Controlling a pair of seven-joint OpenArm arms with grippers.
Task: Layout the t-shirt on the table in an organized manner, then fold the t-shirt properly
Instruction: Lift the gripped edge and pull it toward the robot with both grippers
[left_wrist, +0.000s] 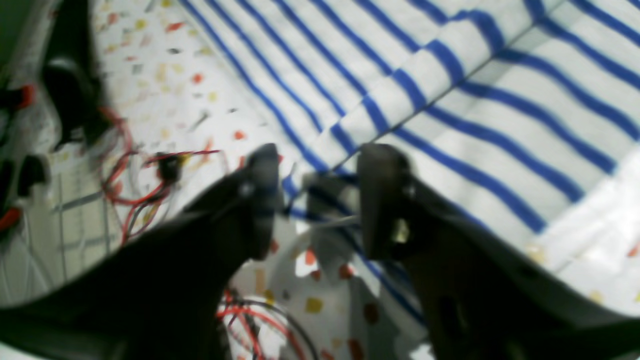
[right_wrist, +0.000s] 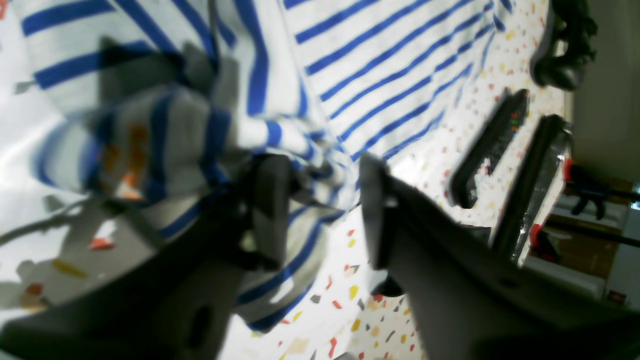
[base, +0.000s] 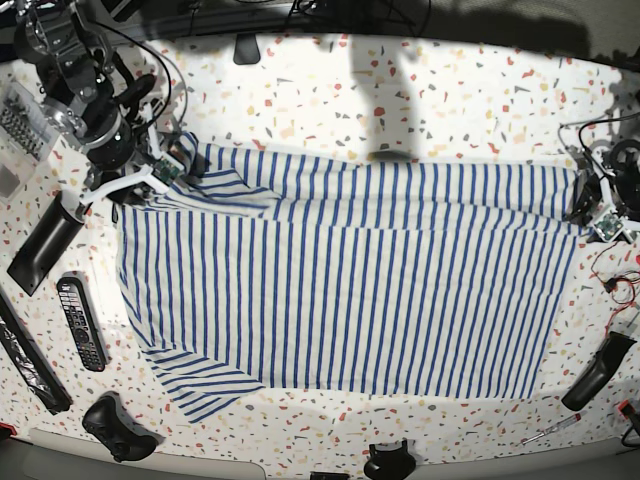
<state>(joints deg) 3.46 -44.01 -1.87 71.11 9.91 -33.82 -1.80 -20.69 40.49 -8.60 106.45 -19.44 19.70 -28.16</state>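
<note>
Both grippers, left (left_wrist: 317, 200) and right (right_wrist: 322, 212), stand released, jaws apart, each at a far corner of the t-shirt (base: 350, 270), which lies spread on the table (base: 450, 90). The cloth looks light and limp (it rumples easily); take it by hems and corners.

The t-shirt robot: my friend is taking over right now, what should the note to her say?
Left gripper: open, at the t-shirt's far edge on the base view's right, holding nothing.
Right gripper: open, beside a bunched-up bit of the shirt at the far corner on the base view's left.
The shirt lies spread wide on the table, with one strip along the far edge folded over.
Done: laying out, mostly.
Left: smooth the bunched corner, then finish folding.
</note>
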